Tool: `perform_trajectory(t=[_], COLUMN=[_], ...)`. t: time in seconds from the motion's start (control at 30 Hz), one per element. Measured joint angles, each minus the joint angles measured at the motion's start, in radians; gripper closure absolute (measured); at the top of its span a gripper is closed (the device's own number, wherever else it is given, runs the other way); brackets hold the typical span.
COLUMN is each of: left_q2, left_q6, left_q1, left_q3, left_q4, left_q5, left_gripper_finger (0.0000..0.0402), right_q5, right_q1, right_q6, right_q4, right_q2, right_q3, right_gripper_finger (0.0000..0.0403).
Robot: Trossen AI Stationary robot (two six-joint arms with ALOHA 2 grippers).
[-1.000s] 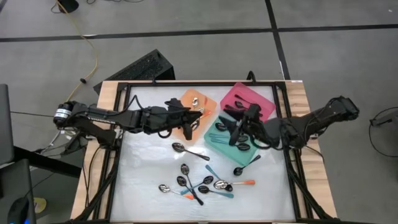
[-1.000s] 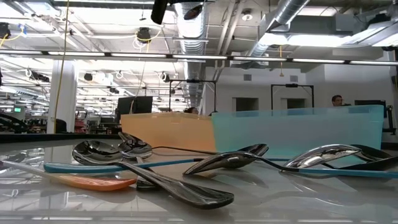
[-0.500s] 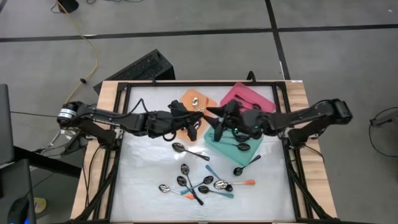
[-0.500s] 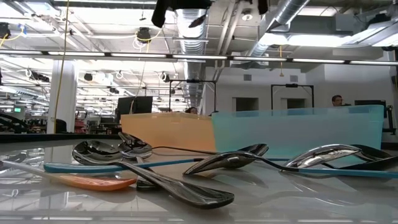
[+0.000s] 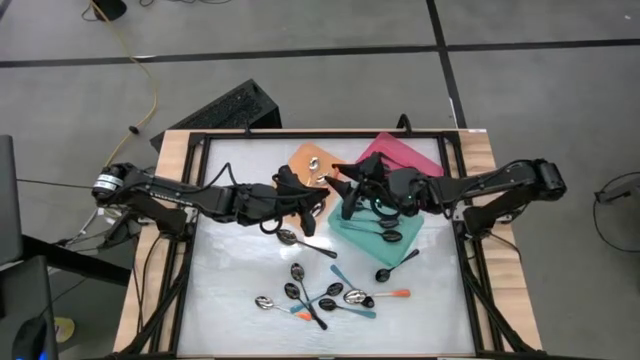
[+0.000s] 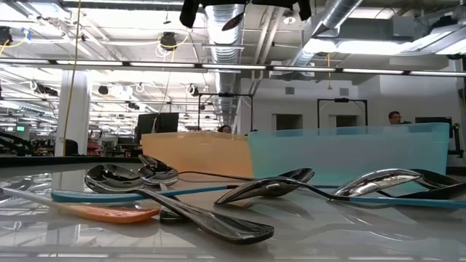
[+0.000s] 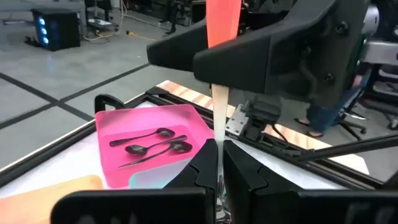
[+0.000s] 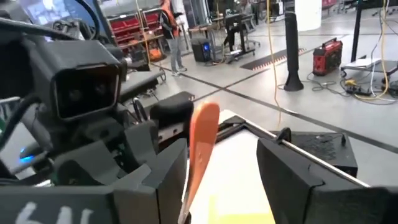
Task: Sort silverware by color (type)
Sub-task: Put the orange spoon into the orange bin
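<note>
Spoons lie scattered; one orange-handled spoon stands upright.

Grey tiled floor around wood-edged worktop; open hall behind, ceiling ducts, strip lights, white pillar.

no legible text, labels, brands or numbers in any view, except white handwriting on the gripper in the right wrist view

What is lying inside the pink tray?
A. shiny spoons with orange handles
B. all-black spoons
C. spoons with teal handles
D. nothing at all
B: the left wrist view shows three all-black spoons lying inside the pink tray, with no orange or teal handles among them.
</note>
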Motion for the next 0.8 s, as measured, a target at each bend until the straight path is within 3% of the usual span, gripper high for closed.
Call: perform_trajectory(t=[0.1, 0.2, 0.43, 0.8], left_q2=[0.000, 0.000, 0.000, -0.011], left_q6=[0.015, 0.018, 0.027, 0.081], left_q1=[0.000, 0.002, 0.005, 0.004], left_q3=[0.000, 0.000, 0.000, 0.000], left_q4=[-0.003, -0.001, -0.023, -0.064], left_q5=[-0.001, -0.001, -0.049, -0.046], left_gripper_finger=[0.0401, 0.0401, 0.0400, 0.0401], right_q5=[-0.020, -0.070, -0.084, -0.081], right_q1=[-0.003, -0.014, -0.019, -0.048], right_q6=[0.000, 0.010, 0.042, 0.067], right_q4=[-0.011, 0.002, -0.012, -0.039], right_q2=[0.004, 0.024, 0.054, 0.054], right_q3=[-0.001, 0.000, -0.002, -0.002], right_gripper_finger=[0.0200, 0.0232, 0.0387, 0.0398])
